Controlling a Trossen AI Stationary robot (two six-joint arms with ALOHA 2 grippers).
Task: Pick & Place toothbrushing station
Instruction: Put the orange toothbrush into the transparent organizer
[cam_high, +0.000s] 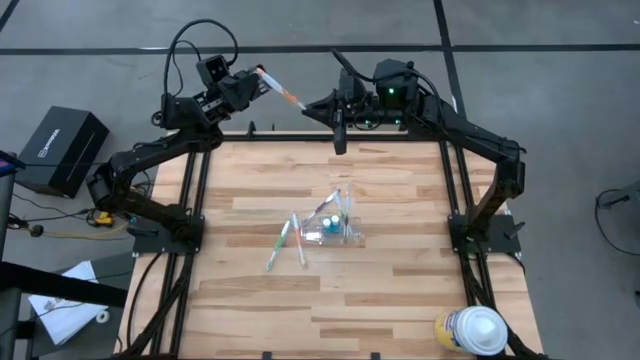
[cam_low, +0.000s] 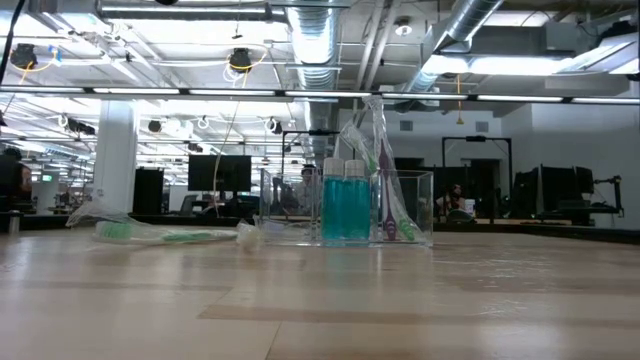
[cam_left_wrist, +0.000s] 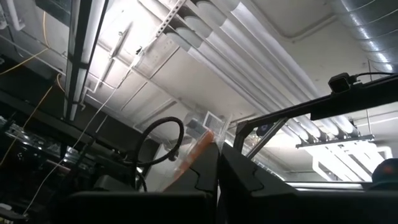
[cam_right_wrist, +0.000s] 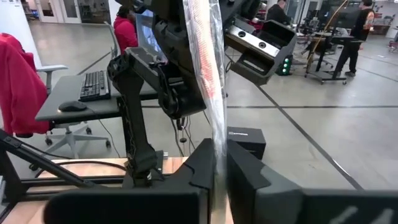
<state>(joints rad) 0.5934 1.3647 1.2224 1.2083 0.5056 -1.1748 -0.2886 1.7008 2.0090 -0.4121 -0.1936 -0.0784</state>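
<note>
An orange toothbrush in a clear wrapper (cam_high: 285, 95) is held in the air beyond the table's far edge between my two grippers. My left gripper (cam_high: 262, 78) is shut on one end and my right gripper (cam_high: 308, 106) on the other. A small clear cup (cam_high: 338, 228) stands mid-table on its base, with two blue-teal bottles and some toothbrushes (cam_low: 385, 170) leaning in it. Two loose toothbrushes (cam_high: 285, 242) lie flat on the table to the cup's left; they also show in the low view (cam_low: 150, 235). My left gripper pinches the wrapped toothbrush's left, far end (cam_left_wrist: 198, 154) between its two fingers. The brush runs out past the fingertips toward my right gripper, clear of the table. My right gripper pinches the wrapper's other end (cam_right_wrist: 217, 140) between its two fingers, coming from the table's right side. The brush (cam_right_wrist: 202, 50) runs on from the fingertips toward my left gripper, lifted clear of the table.
A large white-and-yellow round container (cam_high: 472, 330) stands at the table's near right corner. A black box (cam_high: 62, 150) sits on the floor off the table's left. The arm bases stand at the table's left and right edges.
</note>
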